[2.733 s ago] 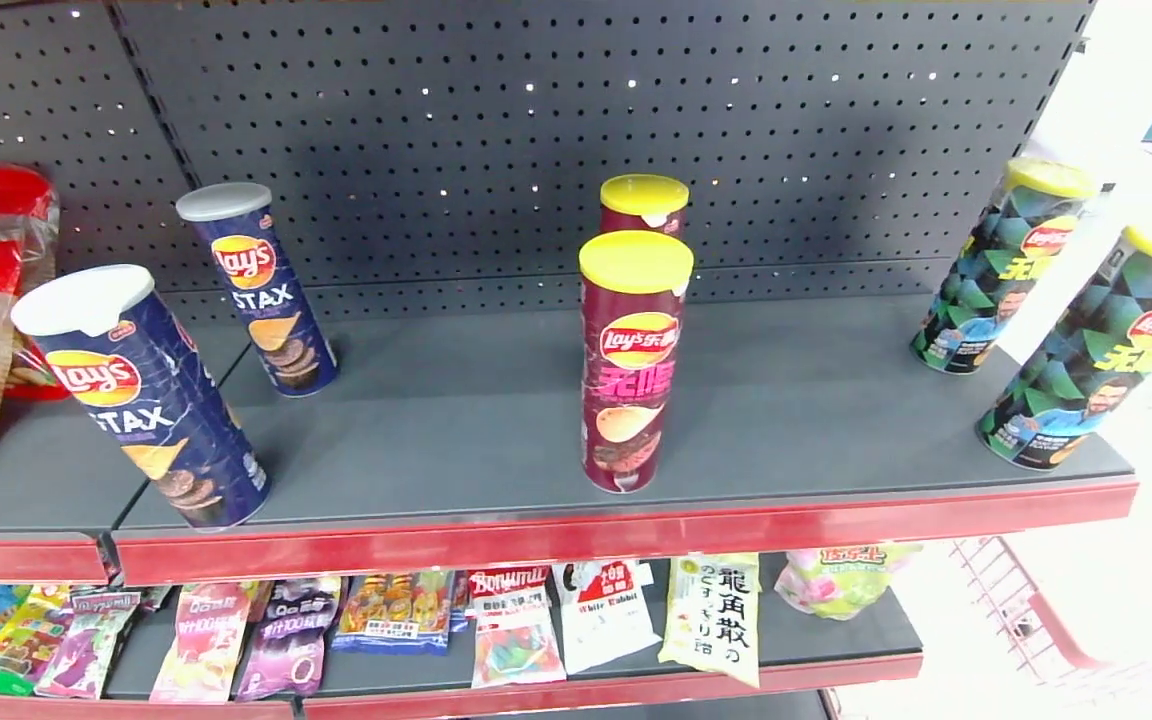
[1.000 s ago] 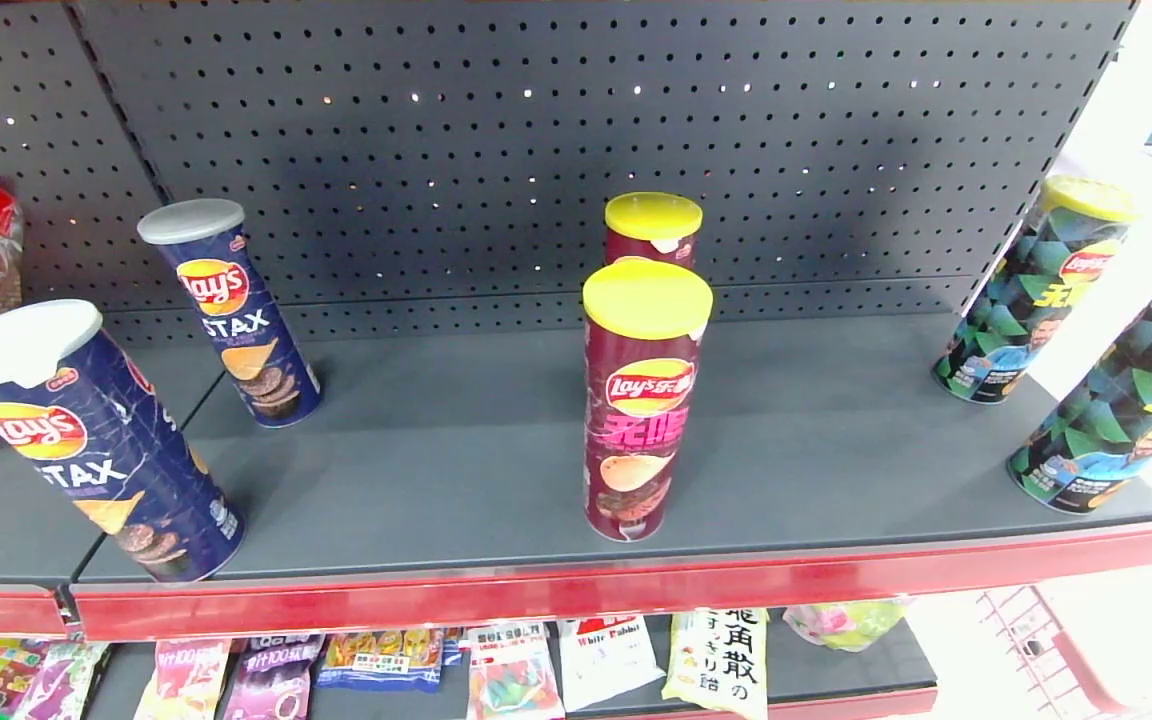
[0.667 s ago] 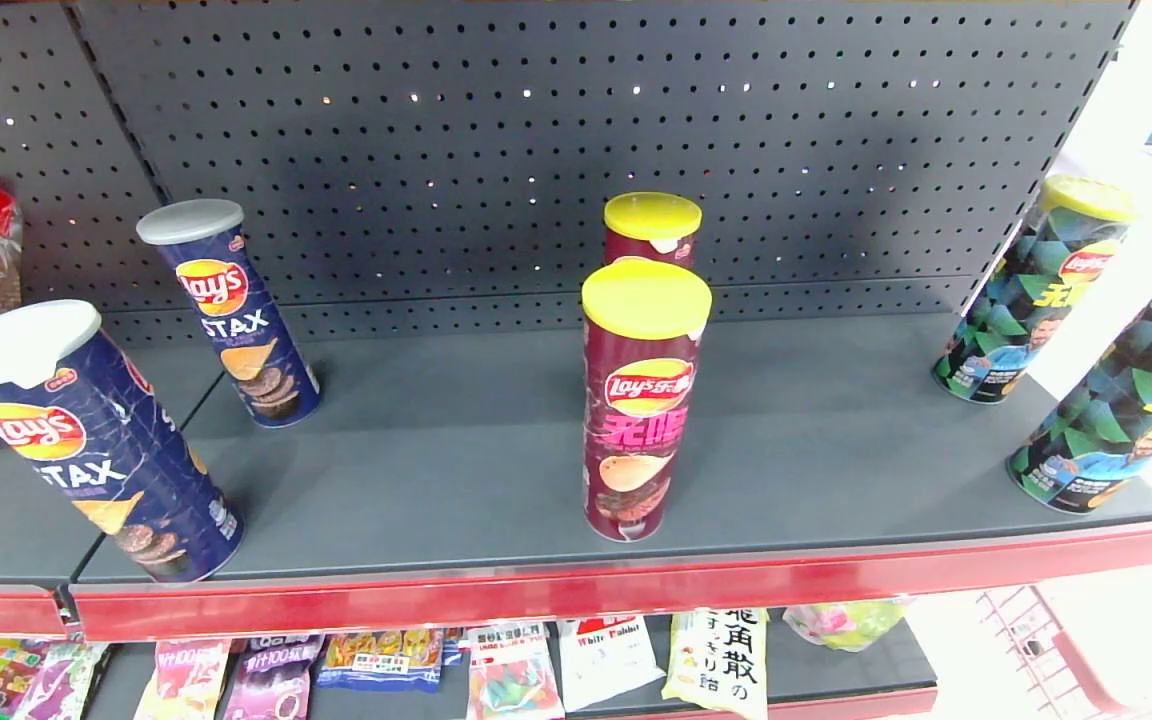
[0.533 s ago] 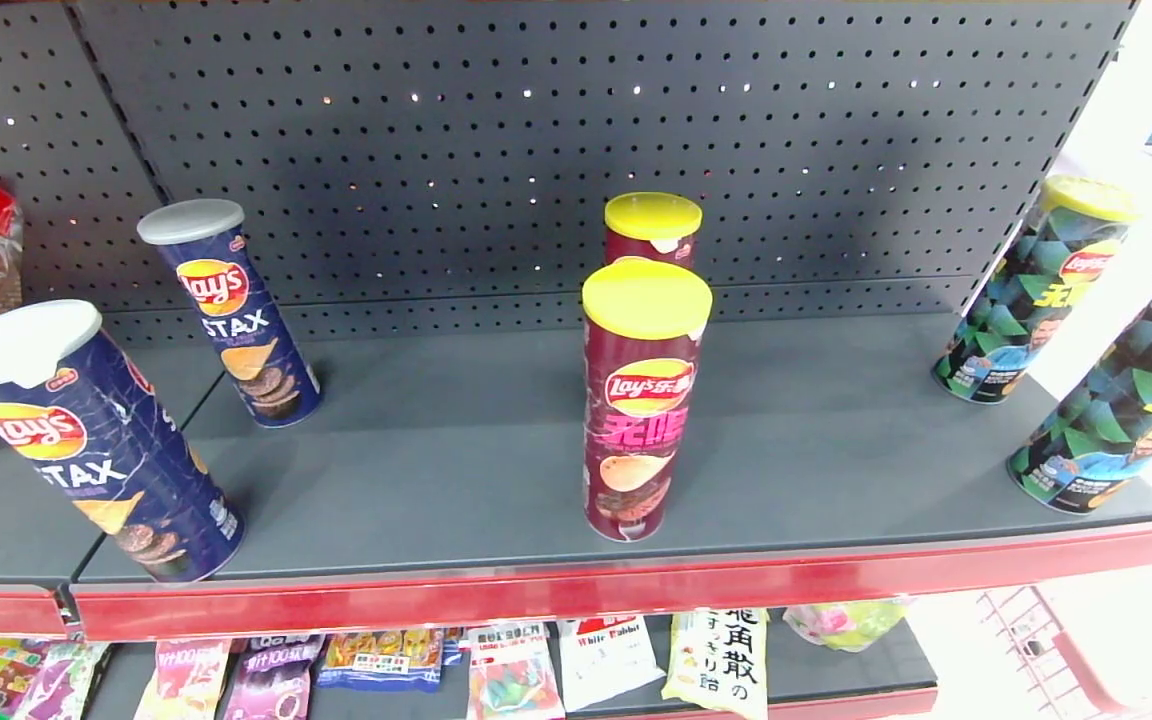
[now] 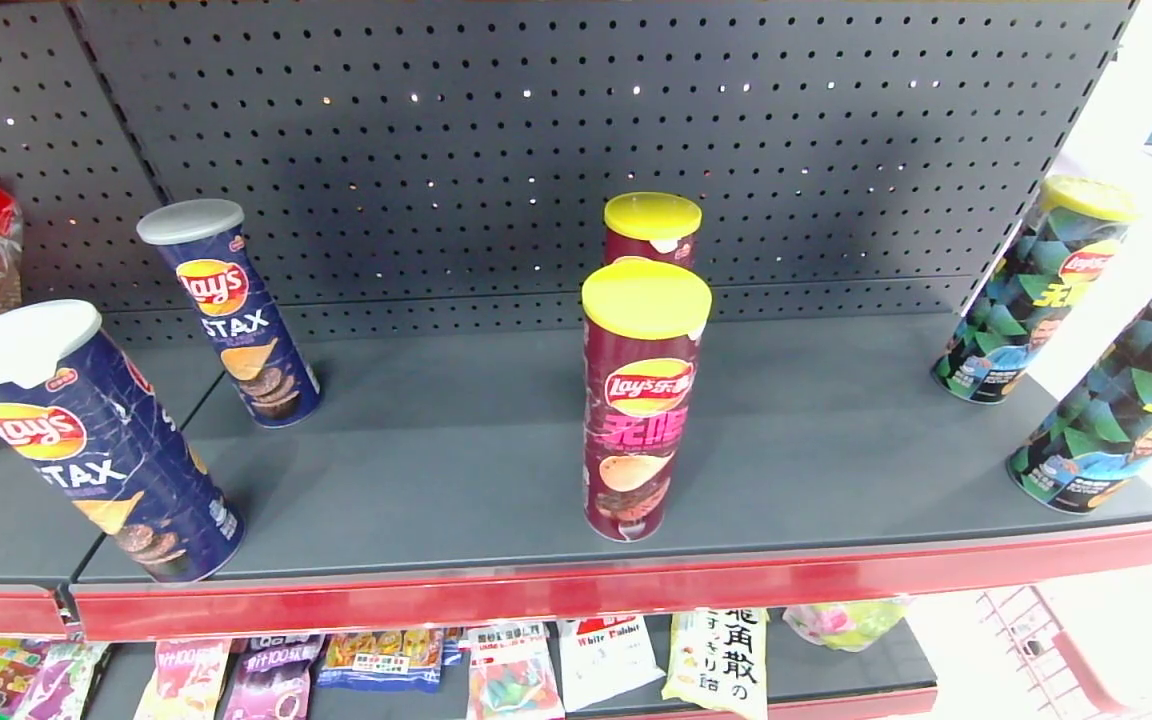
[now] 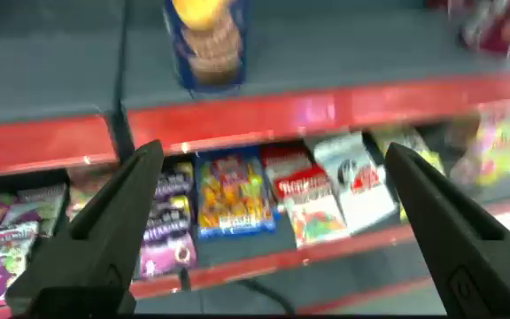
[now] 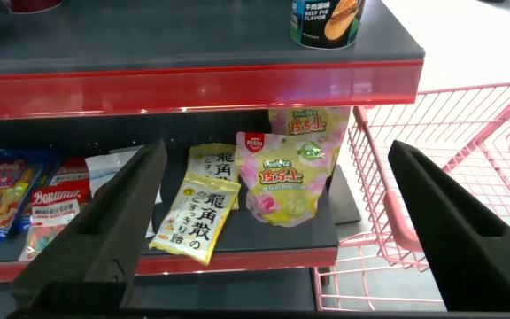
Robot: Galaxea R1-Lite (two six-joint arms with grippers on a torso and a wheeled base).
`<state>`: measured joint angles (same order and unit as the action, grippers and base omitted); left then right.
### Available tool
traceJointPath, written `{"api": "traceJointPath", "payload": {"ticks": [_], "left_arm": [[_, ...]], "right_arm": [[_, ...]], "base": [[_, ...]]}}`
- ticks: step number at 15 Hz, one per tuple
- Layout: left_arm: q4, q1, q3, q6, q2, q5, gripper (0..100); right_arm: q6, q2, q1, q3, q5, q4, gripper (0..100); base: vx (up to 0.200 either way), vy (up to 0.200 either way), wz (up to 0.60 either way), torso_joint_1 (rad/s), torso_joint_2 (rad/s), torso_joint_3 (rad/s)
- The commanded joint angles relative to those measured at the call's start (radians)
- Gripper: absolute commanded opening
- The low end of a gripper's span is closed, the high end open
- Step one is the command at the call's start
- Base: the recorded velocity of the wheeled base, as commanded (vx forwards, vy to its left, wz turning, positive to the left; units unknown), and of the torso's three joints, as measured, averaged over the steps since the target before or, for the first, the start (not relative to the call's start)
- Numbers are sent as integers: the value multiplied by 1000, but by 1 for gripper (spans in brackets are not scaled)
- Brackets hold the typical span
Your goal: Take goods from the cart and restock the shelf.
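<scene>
We record the left gripper (image 6: 273,149) and right gripper (image 7: 277,146) both spread wide and empty, facing the red-edged grey metal shelf (image 5: 576,582); the pink wire cart (image 7: 450,93) stands beside it.

The shelf (image 5: 436,470) deck is matt grey metal with a glossy red front lip — the chip cans (image 5: 641,400) wear glossy printed sleeves and smooth plastic lids.

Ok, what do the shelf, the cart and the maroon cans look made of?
Shelf: likely painted metal, matte grey, with a glossy red front lip and a perforated back panel. Cart: thin pink wire, probably coated metal. Maroon cans: probably printed cardboard tubes with a slight sheen, capped by yellow plastic-looking lids.
</scene>
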<state>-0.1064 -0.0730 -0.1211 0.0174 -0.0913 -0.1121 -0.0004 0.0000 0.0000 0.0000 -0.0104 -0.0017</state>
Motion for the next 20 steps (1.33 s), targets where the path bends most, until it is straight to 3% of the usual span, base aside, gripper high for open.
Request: {"api": "traceJointPath", "payload": {"ticks": [1, 2, 3, 5, 6, 8, 12, 13, 14, 16, 20], "left_arm": [[88, 10, 86, -17, 10, 57, 100], [91, 30, 92, -39, 19, 167, 100], [90, 38, 97, -36, 27, 203, 100], [90, 47, 97, -25, 25, 210, 100], [90, 84, 97, -25, 16, 221, 100], [93, 236, 97, -27, -4, 213, 100], [103, 216, 120, -24, -4, 42, 100], [103, 85, 120, -21, -1, 43, 100], [105, 10, 120, -22, 15, 58, 100], [105, 65, 120, -22, 77, 78, 100], [106, 75, 121, -14, 91, 127, 100]], "right_arm": [[-1, 2, 0, 0, 0, 0, 100], [-1, 2, 0, 0, 0, 0, 100], [-1, 2, 0, 0, 0, 0, 100], [-1, 2, 0, 0, 0, 0, 100], [-1, 2, 0, 0, 0, 0, 100], [-1, 2, 0, 0, 0, -1, 100], [-1, 2, 0, 0, 0, 0, 100], [-1, 2, 0, 0, 0, 0, 100], [-1, 2, 0, 0, 0, 0, 100], [-1, 2, 0, 0, 0, -1, 100], [-1, 2, 0, 0, 0, 0, 100]], "base": [[0, 0, 0, 0, 0, 0], [0, 0, 0, 0, 0, 0], [0, 0, 0, 0, 0, 0], [0, 0, 0, 0, 0, 0], [0, 0, 0, 0, 0, 0], [0, 0, 0, 0, 0, 0], [0, 0, 0, 0, 0, 0], [0, 0, 0, 0, 0, 0], [0, 0, 0, 0, 0, 0], [0, 0, 0, 0, 0, 0], [0, 0, 0, 0, 0, 0]]}}
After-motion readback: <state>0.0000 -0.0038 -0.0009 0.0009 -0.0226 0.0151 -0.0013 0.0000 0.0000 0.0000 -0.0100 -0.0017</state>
